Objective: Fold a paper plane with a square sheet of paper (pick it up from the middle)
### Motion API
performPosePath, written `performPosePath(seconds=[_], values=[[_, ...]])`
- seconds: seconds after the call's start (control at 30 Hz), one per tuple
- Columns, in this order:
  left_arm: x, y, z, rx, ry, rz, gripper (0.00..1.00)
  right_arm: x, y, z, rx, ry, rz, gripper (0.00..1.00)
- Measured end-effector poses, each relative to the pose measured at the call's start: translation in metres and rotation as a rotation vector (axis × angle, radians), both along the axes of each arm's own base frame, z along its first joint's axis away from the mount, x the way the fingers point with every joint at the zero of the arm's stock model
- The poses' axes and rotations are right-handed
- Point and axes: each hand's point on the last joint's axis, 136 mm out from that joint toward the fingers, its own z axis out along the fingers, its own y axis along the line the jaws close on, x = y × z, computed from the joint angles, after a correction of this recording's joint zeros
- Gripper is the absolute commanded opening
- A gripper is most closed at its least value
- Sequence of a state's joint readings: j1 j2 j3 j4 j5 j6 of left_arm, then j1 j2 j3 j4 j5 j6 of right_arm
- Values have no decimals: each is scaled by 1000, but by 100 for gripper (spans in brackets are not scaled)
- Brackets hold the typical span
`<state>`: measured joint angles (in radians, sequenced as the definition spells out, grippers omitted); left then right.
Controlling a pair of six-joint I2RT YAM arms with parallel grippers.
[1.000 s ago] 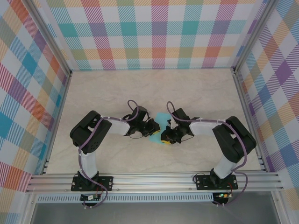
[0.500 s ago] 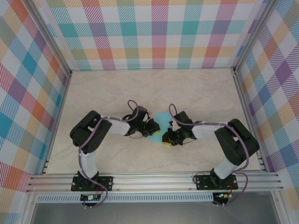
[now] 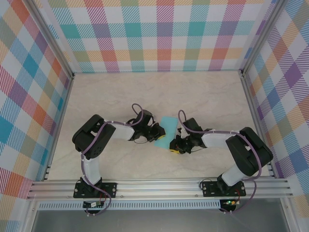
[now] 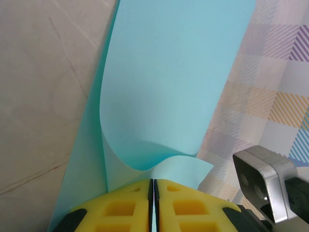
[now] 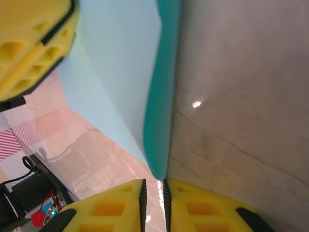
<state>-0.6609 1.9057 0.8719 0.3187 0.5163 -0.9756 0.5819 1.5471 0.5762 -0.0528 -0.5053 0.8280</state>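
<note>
The small sheet of thin turquoise-cyan paper (image 3: 169,123) lies near the middle of the pale, marble-patterned tabletop (image 3: 120,96), between the two arms and a little toward the far side of their wrists. The left gripper (image 3: 162,141), with yellow block-shaped fingers, sits at the sheet's near end. In the left wrist view its jaws are pressed together with only a hairline between them, and the paper (image 4: 169,72) runs straight into that line – it is clamped on the sheet. From the pinch the paper rises and curls, one layer bending up off the tabletop (image 4: 38,72) and a small flap folding out to the right.

The right gripper (image 3: 174,147), also with yellow fingers, rests just beside the left one, slightly nearer the arm bases. In the right wrist view its fingers stand almost together, leaving a thin slit at the right gripper's tip (image 5: 153,186). The darker turquoise edge of the paper (image 5: 120,72) comes down to that slit – whether it is nipped there or merely ends at the fingertips, I cannot tell from this close, skewed angle. A yellow finger (image 5: 29,48) of the left gripper shows at the upper left, against the sheet.

Pastel plaid walls (image 3: 154,34) enclose the table on three sides.
</note>
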Motion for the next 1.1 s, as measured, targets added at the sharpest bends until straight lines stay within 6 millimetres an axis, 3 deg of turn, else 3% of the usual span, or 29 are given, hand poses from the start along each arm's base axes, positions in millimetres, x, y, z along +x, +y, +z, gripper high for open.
performPosePath(seconds=[0.17, 0.4, 0.57, 0.77, 1.1], values=[[0, 0, 0, -1, 1, -1, 12, -4, -5, 13, 2, -3, -24, 22], [0, 0, 0, -2, 1, -2, 12, 19, 11, 37, 48, -61, -24, 19], [0, 0, 0, -3, 1, -2, 12, 30, 21, 22, 35, -27, -18, 18], [0, -1, 1, -4, 1, -5, 14, 24, 13, -2, -30, 35, -25, 15], [0, -3, 7, 25, -17, -44, 21, 23, 11, -4, -13, 28, -33, 11]])
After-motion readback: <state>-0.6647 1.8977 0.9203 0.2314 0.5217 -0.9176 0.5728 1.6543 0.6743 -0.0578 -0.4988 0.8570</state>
